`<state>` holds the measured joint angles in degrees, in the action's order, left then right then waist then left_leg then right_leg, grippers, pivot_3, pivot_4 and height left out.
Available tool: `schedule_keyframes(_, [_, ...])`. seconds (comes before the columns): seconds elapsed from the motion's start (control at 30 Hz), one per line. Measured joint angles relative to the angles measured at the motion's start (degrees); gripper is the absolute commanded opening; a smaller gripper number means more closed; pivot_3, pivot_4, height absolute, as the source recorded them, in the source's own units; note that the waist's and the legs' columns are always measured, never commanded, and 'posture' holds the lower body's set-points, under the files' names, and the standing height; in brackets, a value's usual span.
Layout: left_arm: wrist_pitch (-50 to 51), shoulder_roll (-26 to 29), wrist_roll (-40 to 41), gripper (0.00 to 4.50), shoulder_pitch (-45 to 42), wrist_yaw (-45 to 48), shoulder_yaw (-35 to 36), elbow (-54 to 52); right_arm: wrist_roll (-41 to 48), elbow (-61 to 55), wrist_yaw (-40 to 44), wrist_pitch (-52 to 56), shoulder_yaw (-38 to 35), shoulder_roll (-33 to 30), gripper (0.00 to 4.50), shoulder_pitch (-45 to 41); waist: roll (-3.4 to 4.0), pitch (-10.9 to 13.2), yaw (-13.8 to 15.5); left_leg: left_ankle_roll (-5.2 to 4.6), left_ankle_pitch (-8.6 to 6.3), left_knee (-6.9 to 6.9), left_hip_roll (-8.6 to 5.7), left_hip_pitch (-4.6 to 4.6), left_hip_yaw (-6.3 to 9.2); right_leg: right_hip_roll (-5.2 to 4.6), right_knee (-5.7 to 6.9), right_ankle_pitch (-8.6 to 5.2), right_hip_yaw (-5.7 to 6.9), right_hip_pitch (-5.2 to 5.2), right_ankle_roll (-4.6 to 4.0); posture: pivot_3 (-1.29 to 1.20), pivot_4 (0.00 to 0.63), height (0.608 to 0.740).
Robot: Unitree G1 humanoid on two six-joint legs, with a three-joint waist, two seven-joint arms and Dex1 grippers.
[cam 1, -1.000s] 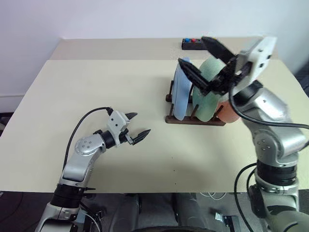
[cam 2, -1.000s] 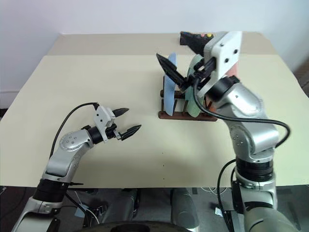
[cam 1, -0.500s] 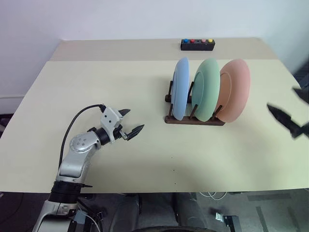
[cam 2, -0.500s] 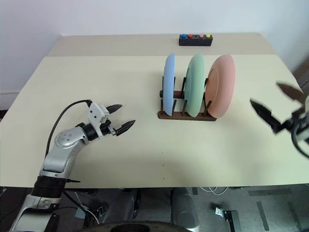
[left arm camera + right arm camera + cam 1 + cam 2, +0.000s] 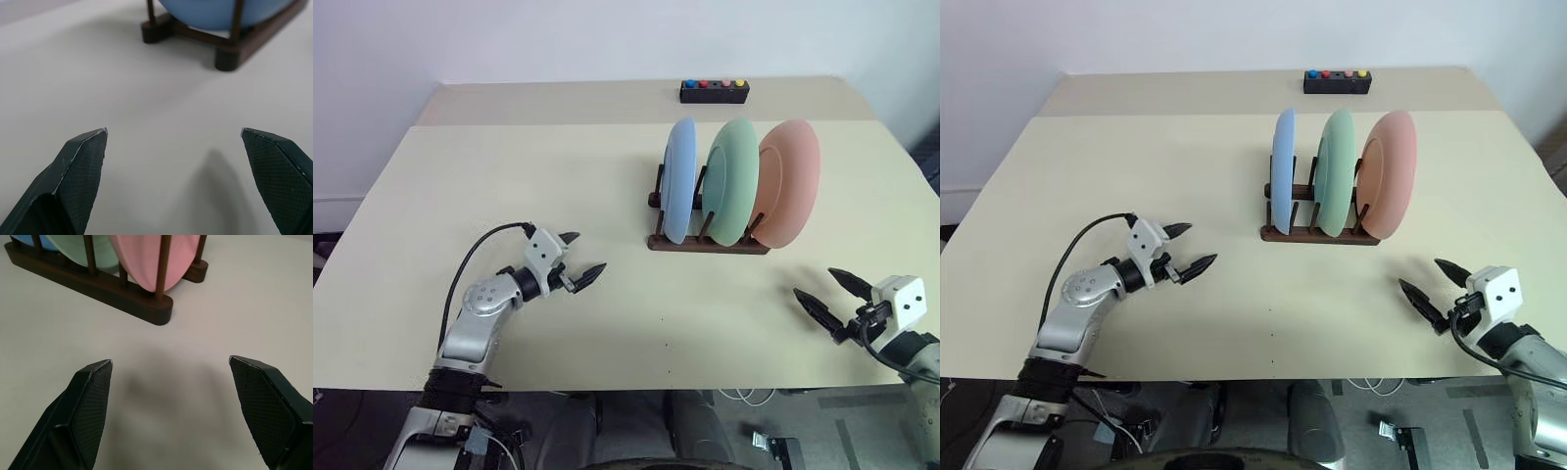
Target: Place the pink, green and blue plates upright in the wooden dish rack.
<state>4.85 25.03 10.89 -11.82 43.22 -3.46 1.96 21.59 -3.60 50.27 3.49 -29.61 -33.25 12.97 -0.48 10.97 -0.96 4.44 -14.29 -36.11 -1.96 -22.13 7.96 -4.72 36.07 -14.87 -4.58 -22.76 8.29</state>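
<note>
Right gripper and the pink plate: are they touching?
Apart. In the left eye view the right gripper sits open near the table's front edge, with bare table between it and the pink plate standing in the rack.

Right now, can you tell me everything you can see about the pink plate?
The pink plate is round, shallow and plain, a matte salmon pink with no pattern. It stands upright on its edge in the wooden dish rack, at the rack's right end, held between dark upright pegs. The green plate stands just beside it in the next slot. Neither hand touches it.
</note>
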Motion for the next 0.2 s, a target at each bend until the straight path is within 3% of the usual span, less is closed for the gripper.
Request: schedule_keyframes(0.2, [1.19,1.69,1.07,4.50,1.71,0.34,1.19,-1.82,0.74,0.13,0.81,-0.18,0.07,-1.04,3.88,-0.56,0.00,0.00,0.03,0.00,0.00,-0.04,0.00,0.00,0.00,0.00,0.00,0.00,0.00,0.02,0.00,0.00,0.150,0.740])
